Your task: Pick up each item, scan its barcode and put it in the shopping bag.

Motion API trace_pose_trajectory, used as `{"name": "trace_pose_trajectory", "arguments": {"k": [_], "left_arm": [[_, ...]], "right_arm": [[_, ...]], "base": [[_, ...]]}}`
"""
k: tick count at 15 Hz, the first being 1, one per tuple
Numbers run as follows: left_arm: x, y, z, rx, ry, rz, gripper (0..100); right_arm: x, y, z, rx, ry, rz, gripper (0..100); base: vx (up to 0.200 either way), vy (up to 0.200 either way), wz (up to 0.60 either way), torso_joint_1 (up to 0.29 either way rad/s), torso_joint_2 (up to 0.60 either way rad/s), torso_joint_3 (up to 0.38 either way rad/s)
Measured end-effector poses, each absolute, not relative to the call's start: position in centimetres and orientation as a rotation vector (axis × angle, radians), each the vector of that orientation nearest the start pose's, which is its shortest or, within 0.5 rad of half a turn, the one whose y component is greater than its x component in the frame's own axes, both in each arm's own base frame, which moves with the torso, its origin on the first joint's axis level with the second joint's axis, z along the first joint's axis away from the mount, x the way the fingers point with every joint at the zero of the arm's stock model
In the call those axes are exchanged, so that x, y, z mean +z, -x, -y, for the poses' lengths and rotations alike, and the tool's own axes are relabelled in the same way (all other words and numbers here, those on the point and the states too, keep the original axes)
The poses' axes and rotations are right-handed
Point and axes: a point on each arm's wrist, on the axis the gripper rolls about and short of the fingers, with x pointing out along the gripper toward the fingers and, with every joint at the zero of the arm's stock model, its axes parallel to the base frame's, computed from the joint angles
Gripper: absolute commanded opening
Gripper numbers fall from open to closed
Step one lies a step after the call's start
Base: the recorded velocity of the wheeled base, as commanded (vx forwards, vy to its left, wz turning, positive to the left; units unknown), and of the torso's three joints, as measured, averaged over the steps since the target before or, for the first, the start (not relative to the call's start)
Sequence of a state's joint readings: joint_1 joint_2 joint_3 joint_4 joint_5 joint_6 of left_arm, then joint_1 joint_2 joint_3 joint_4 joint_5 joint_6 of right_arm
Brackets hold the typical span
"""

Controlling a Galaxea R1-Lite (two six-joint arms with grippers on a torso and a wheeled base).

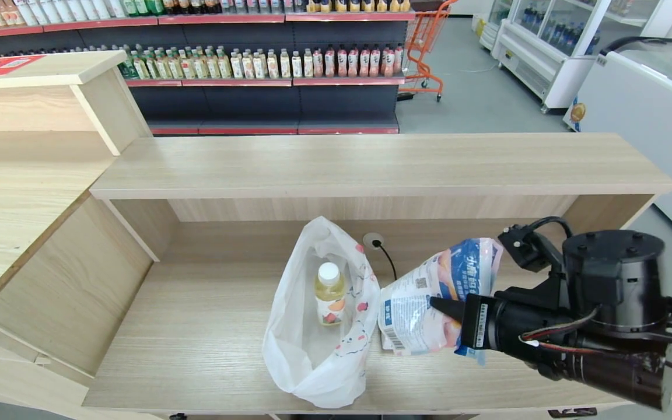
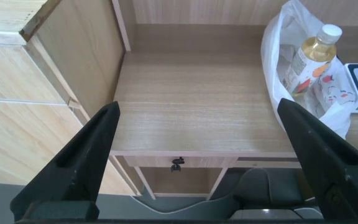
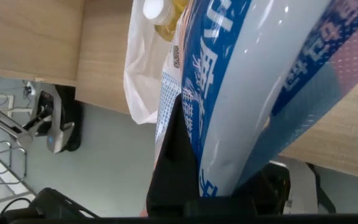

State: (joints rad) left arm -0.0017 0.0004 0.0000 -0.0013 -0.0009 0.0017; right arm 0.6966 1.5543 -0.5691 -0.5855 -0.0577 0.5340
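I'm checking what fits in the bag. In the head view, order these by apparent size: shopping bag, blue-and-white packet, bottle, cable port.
1. shopping bag
2. blue-and-white packet (gripped, maybe nearer the camera, which would flatter it)
3. bottle
4. cable port

Down from head onto counter (image 1: pixel 196 338); from left wrist, across same counter toward shopping bag (image 2: pixel 272 56); from right wrist, close against blue-and-white packet (image 3: pixel 247 81).

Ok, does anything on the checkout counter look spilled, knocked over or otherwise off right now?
Nothing stands out. The bottle stands upright inside the shopping bag, which sits open on the counter, and the right gripper holds the packet tilted beside the bag. No spill or damage shows.
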Motion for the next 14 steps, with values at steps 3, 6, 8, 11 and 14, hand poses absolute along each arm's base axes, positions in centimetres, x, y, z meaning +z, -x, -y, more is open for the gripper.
{"name": "trace_pose_trajectory", "arguments": {"k": [3, 6, 8, 11, 14], "left_arm": [[7.6, 2.3, 0.0, -0.002, -0.002, 0.001, 100], [7.6, 2.3, 0.0, -0.003, -0.001, 0.001, 100], [7.6, 2.3, 0.0, -0.003, -0.002, 0.001, 100], [7.6, 2.3, 0.0, -0.003, -0.002, 0.001, 100], [7.6, 2.3, 0.0, -0.003, -0.002, 0.001, 100]], "right_arm": [[13.8, -20.2, -16.8, 0.481, -0.36, -0.602, 0], [12.0, -21.5, -18.0, 0.444, -0.383, -0.663, 0], [11.2, -22.4, -18.7, 0.42, -0.403, -0.688, 0], [10.3, -23.4, -19.6, 0.418, -0.453, -0.667, 0], [9.7, -24.2, -20.5, 0.454, -0.505, -0.602, 0]], "base": [[0.0, 0.0, 0.0, 0.0, 0.0, 0.0], [0.0, 0.0, 0.0, 0.0, 0.0, 0.0], [0.0, 0.0, 0.0, 0.0, 0.0, 0.0], [0.0, 0.0, 0.0, 0.0, 0.0, 0.0], [0.0, 0.0, 0.0, 0.0, 0.0, 0.0]]}}
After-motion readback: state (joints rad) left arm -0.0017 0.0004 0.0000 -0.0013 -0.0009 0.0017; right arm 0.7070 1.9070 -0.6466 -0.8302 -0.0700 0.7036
